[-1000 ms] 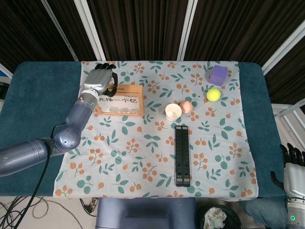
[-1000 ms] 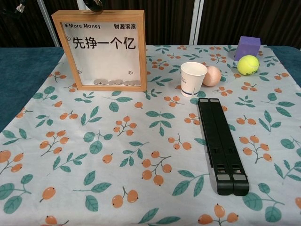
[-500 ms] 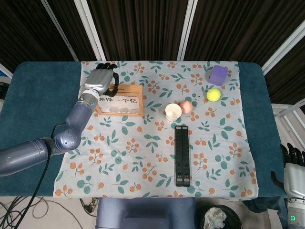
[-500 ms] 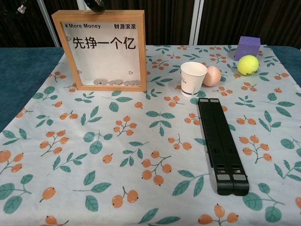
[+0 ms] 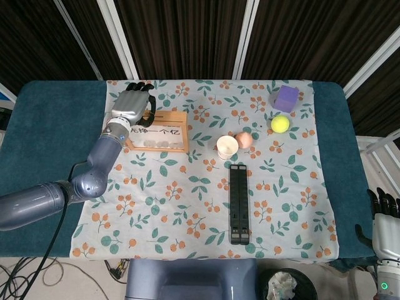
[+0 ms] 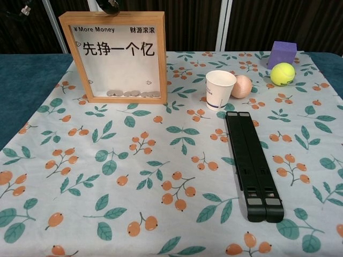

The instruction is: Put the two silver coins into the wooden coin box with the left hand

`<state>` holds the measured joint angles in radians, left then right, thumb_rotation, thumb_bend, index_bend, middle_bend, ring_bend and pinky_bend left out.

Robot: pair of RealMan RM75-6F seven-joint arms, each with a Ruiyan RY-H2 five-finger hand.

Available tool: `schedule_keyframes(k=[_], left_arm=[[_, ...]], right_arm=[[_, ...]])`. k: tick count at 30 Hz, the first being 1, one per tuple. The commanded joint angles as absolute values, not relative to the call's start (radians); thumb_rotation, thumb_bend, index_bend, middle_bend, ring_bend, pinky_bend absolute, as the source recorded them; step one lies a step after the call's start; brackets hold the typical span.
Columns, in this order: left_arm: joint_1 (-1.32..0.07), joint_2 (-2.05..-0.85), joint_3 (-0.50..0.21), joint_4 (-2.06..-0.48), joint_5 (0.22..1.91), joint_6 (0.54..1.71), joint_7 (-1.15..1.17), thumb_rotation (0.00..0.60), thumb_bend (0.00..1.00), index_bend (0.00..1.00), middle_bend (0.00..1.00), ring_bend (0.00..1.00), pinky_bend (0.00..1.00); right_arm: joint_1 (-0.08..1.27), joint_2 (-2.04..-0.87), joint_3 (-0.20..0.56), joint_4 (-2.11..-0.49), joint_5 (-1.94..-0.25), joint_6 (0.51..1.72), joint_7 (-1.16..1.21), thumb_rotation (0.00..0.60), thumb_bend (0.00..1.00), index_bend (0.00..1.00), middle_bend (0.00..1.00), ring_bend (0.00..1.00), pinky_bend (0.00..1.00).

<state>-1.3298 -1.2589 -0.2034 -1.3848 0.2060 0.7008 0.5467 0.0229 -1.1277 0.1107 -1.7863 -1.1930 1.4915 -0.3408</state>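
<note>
Two views, almost no change from the earlier frames. Left hand (image 5: 131,105) sits in the upper left of the head view, over the top edge of the wooden coin box (image 5: 159,130), same spot as 0.5 s ago; against 1.0 s ago it is a touch higher in the frame. Its fingertips (image 5: 140,85) point toward the top of the frame; cannot tell whether it pinches a coin or holds nothing. In the chest view only a dark bit of that hand (image 6: 110,6) shows at the top edge, right above the box frame (image 6: 113,57), and it sits slightly lower on the frame top than before.

A row of silver coins (image 6: 134,93) lies at the bottom of the box behind the pane, unchanged. No loose coin can be made out on the cloth (image 6: 161,176).

Right hand (image 5: 384,220) is at the lower right corner of the head view, off the table, fingers straight and slightly apart, holding nothing; not moved.

Paper cup (image 6: 220,89), peach ball (image 6: 244,86), yellow ball (image 6: 282,74), purple block (image 6: 282,53) and black stand (image 6: 252,163) all unchanged.
</note>
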Motion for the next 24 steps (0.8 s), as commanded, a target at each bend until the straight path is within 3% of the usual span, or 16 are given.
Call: schedule_keyframes(k=[1,24], left_arm=[[-1.332,-1.261,-0.199,-1.383,0.206,0.701,0.546,0.6,0.48,0.62,0.08,0.0,0.0],[-1.347,-1.262,-0.178,-1.388,0.205,0.719,0.541,0.6,0.38,0.6,0.08,0.0,0.0]], right_arm=[[0.023,-1.127,0.111,-1.787,-1.192,1.491,-0.341,0.6,0.41,0.1,0.05,0.03,0.0],[0.023,-1.125,0.111,-1.789,-1.189,1.49,-0.339,0.6,0.41,0.1,0.05,0.03,0.0]])
